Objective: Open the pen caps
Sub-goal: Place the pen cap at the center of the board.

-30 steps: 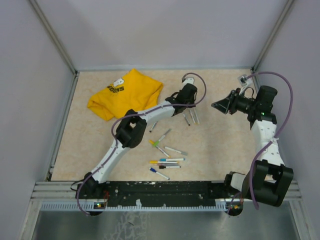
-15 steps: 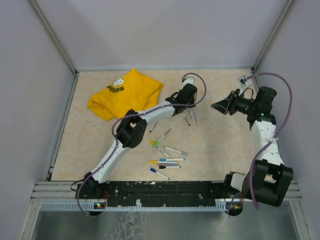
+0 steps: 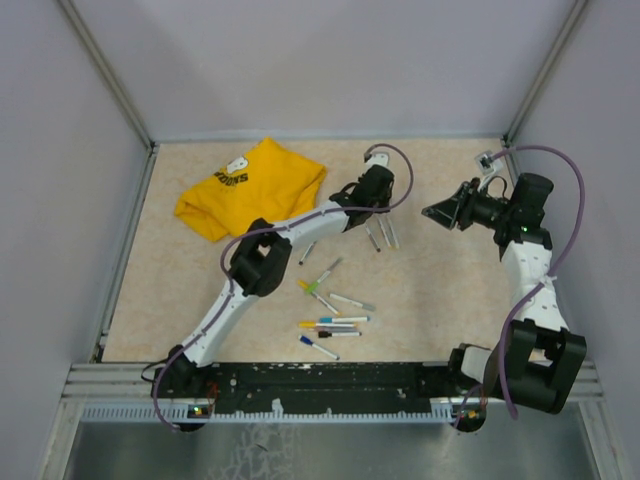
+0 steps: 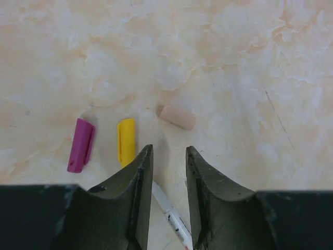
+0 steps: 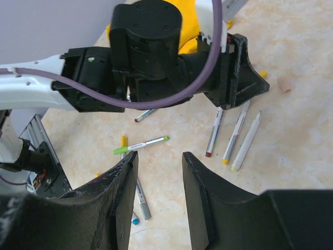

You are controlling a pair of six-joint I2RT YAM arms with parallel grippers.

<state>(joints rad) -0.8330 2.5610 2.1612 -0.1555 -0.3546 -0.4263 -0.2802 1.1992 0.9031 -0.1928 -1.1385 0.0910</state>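
Beyond the tips of the left tool (image 4: 167, 156), on the worktop (image 4: 234, 62): purple cap (image 4: 80, 145) and yellow cap (image 4: 126, 141), side by side, long axes roughly in line with the tool; pale cap (image 4: 177, 115), possibly pink, lying slantwise, apart from both; left tool: jaws parted, gripping nothing, a white pen barrel (image 4: 171, 216) slantwise on the worktop beneath the gap; right tool (image 5: 158, 161): raised, jaws parted, empty; three pens (image 5: 237, 133) beside the left tool, near parallel, small coloured tips all at one end; further pens (image 3: 330, 310) scattered mid-worktop; yellow T-shirt (image 3: 250, 185) far left.
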